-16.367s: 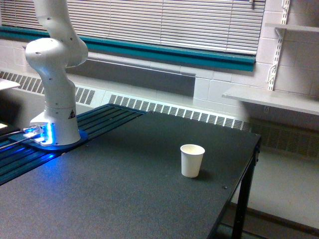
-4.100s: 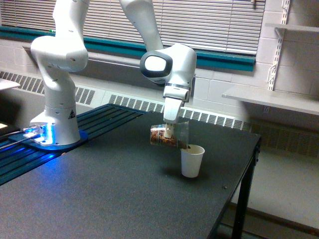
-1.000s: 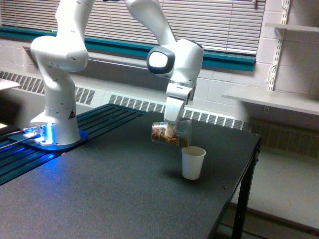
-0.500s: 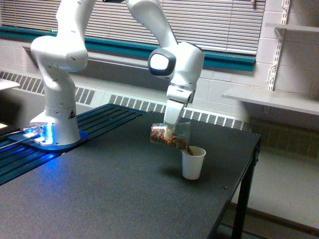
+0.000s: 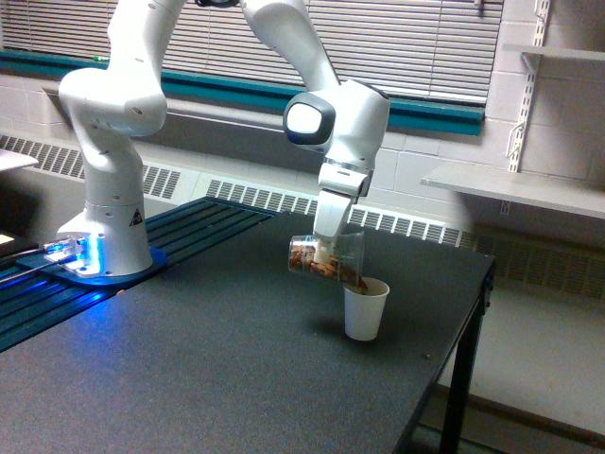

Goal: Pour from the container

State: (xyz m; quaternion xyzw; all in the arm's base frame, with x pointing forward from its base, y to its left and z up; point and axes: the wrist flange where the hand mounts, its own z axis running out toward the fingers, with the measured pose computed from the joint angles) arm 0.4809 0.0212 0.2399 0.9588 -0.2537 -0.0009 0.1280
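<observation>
In the exterior view, the container (image 5: 310,259) is a clear plastic cup lying almost on its side in the air, brown granules visible inside. Its mouth tips down to the exterior view's right, just over the rim of a small white paper cup (image 5: 365,309) standing upright on the black table (image 5: 189,378). Brown granules sit at the container's lip above the paper cup's opening. My gripper (image 5: 327,251) comes down from the white arm and is shut on the container around its middle.
The arm's white base (image 5: 104,241) with a blue light stands at the exterior view's left on a dark slatted platform. The table's right edge (image 5: 473,312) drops off close to the paper cup. A grey wall shelf (image 5: 515,189) hangs beyond it.
Over the last second my arm has held the container almost still in the exterior view, its mouth over the paper cup. The paper cup has stayed put.
</observation>
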